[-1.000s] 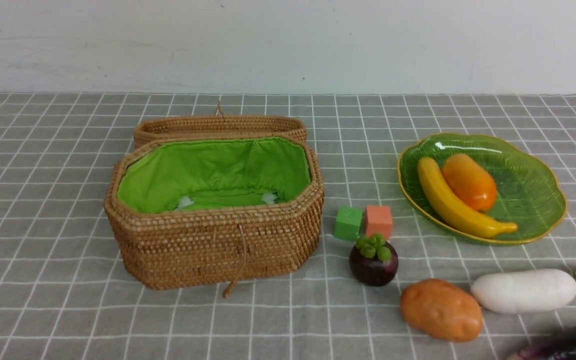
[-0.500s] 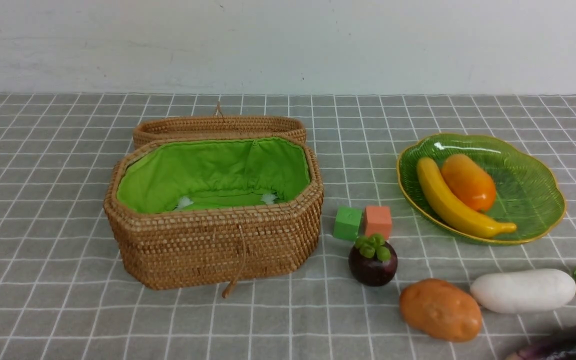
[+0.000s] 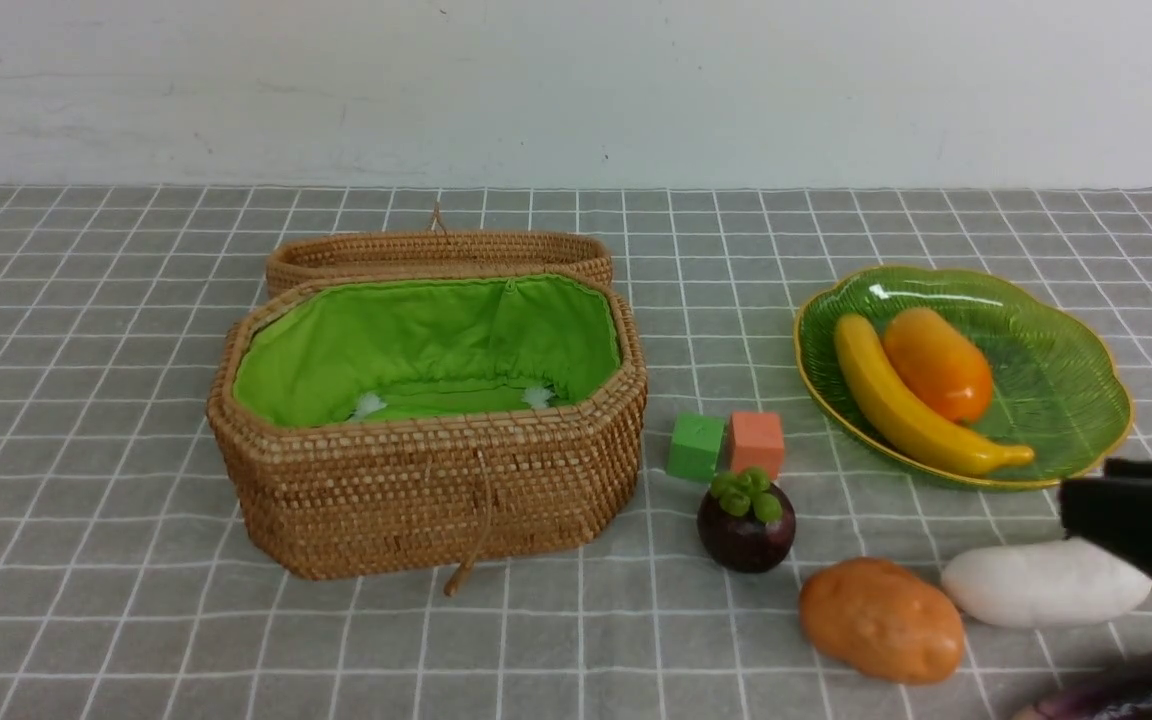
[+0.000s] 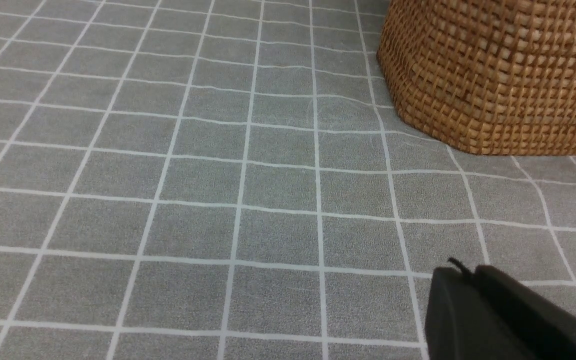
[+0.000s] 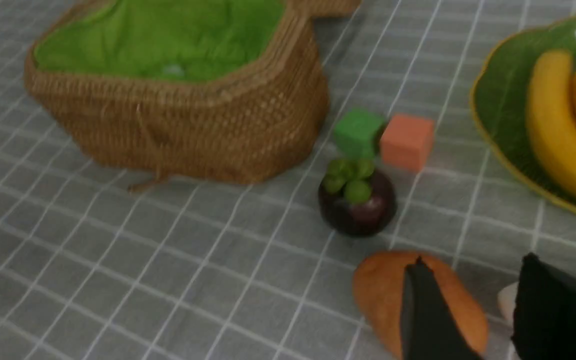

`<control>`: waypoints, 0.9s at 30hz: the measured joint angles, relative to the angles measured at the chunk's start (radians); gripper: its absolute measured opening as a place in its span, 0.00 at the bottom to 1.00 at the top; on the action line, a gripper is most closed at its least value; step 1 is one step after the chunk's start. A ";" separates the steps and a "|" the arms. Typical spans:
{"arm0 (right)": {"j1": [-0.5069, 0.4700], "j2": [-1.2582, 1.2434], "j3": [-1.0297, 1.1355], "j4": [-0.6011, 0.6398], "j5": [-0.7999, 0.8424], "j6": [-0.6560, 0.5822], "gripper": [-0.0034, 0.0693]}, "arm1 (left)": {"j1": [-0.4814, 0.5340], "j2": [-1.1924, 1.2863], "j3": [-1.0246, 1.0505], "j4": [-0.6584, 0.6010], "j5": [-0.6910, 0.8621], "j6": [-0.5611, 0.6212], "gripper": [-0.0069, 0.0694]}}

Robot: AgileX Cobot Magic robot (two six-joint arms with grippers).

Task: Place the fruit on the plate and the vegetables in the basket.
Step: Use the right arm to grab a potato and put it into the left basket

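White radish [image 3: 1031,585] just beside right pincer [image 5: 474,270], jaws apart.

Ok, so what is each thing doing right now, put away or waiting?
basket, lid open, lying behind it
plate, holding two fruits
banana, on plate
mango, on plate
mangosteen, upright on tablecloth, off plate
potato, on tablecloth, outside basket
radish, on tablecloth, outside basket
eggplant, on tablecloth, at picture edge
right end effector, open, empty
left end effector, shut
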 joint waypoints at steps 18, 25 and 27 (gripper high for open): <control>0.414 0.696 -0.402 -0.863 0.064 0.476 0.94 | 0.000 0.000 0.000 0.000 0.000 0.000 0.16; 0.417 0.801 -0.423 -0.935 0.039 0.580 0.86 | 0.000 0.000 0.000 0.000 0.000 0.000 0.17; 0.417 0.800 -0.427 -0.920 0.047 0.573 0.86 | 0.000 0.000 0.000 0.000 0.000 0.000 0.17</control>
